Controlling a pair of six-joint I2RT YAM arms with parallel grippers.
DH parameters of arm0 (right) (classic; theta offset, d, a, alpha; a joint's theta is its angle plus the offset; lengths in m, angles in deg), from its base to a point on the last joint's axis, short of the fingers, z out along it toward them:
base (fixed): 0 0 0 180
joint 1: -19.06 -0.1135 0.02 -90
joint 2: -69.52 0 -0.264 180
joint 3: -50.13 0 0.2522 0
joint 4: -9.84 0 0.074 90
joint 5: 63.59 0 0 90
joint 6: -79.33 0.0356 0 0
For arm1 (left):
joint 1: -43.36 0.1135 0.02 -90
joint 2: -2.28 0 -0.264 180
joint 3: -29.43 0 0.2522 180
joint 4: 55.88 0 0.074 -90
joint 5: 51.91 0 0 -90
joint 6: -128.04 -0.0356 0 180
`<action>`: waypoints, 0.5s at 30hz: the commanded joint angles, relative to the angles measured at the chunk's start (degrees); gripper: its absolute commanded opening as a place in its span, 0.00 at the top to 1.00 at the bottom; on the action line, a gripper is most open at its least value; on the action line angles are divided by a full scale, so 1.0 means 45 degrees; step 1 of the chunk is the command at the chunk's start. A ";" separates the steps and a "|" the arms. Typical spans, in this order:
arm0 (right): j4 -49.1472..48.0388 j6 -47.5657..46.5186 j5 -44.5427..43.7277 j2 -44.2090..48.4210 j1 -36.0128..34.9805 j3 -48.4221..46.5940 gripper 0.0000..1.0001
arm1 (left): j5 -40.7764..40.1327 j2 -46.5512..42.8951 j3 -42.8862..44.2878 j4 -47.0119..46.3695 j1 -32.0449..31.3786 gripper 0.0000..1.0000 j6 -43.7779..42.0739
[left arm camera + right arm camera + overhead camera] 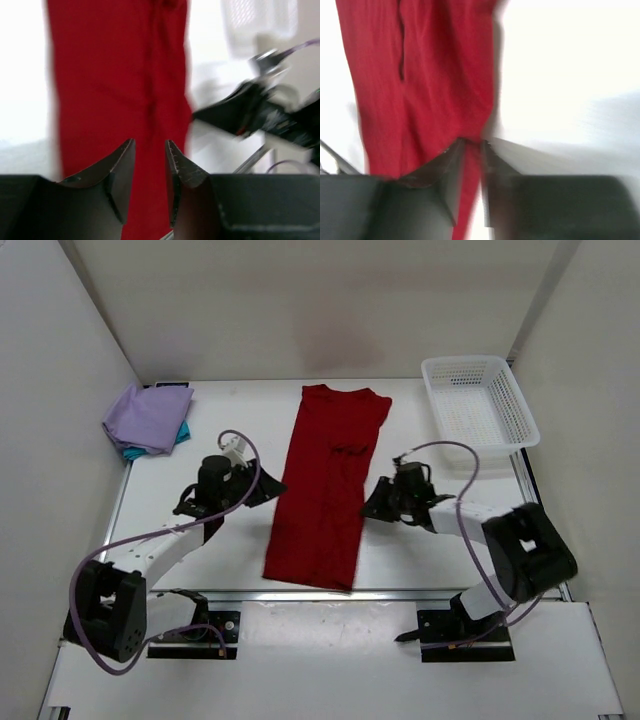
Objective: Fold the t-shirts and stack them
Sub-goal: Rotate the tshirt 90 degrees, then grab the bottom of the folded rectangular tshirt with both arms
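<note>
Flagging handling: deep red fabric t-shirt (325, 490) lies mid-way across the white desk (230, 560) as a long narrow strip, collar end far, hem near the arm bases. Soft, light, limp cloth: it'll sag and drag, and the layers can slide apart. Best hold looks like the two long edges, pinching all layers. Left fingers (120, 170) parted, nothing between them, just beside the left edge. Right fingers (445, 170) nearly together at the right edge, red cloth in the gap; can't tell if they bite. Folded light lavender t-shirt (148, 417) sits on the teal t-shirt (182, 435), far-left corner.
</note>
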 commanded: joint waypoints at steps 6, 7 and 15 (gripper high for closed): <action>0.3025 -0.1432 -0.0254 0.5134 0.1192 0.2737 0.50 | -0.3090 -0.0902 -0.0645 0.3400 -0.2477 0.50 -0.2546; 0.3281 -0.1258 -0.0315 0.5858 0.0939 0.3106 0.50 | -0.3228 -0.1214 -0.0976 0.3712 -0.2595 0.48 -0.2585; 0.7321 0.0655 -0.1974 0.9085 -0.1228 0.4027 0.55 | -0.2547 -0.0438 -0.1662 0.4790 -0.5328 0.39 -0.2586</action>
